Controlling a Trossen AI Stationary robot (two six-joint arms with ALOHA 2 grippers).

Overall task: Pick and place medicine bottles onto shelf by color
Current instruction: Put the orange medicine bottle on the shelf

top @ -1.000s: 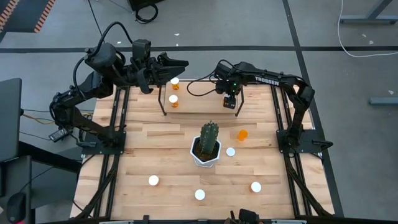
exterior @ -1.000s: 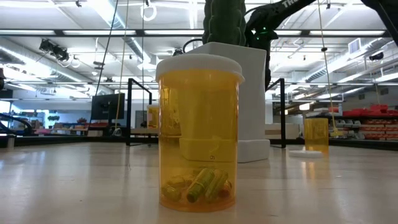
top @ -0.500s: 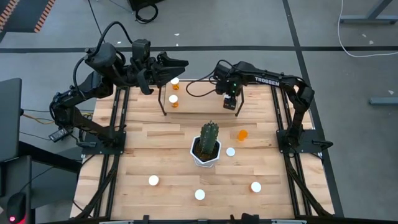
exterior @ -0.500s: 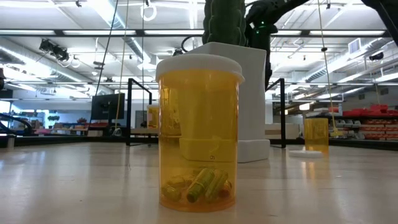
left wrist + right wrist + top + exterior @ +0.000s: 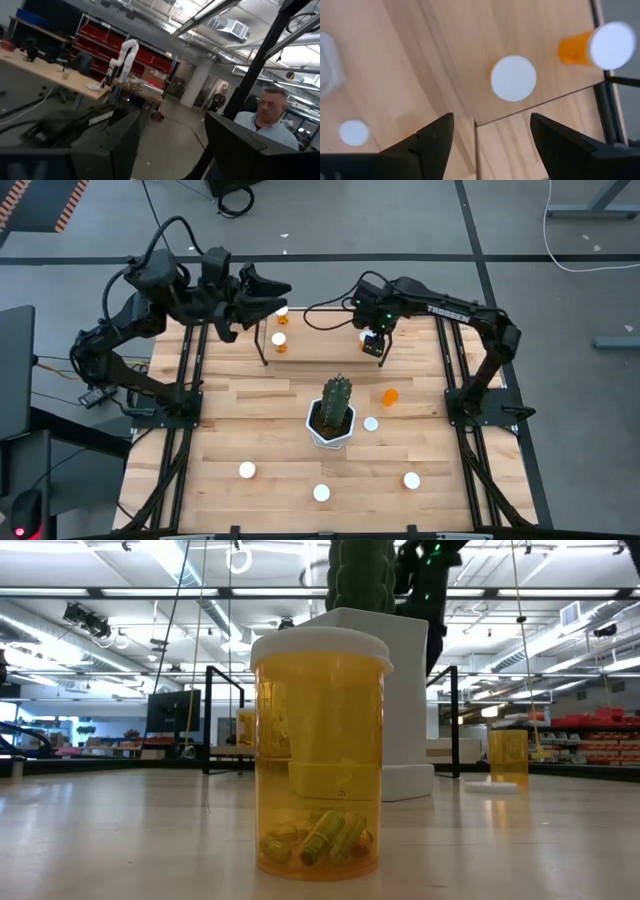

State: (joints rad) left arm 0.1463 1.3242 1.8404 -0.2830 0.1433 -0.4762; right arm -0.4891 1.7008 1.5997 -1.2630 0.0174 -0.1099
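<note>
While both jaws gape empty, medicine bottles [image 5: 279,340] upright on shelf [image 5: 320,348], caps skyward.

My left arm is raised and folded at the far-left of the counter, its left claw [image 5: 272,288] pointing toward the middle, fingers [image 5: 107,145] spread with nothing between them. My right arm reaches in from the far-right corner, elbow bent, and its right claw [image 5: 492,145] points straight down, fingers parted and empty

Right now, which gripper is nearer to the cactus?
Right. The right gripper hangs above the shelf end, just behind the cactus. The left gripper is farther back, beyond the shelf's other end.
</note>
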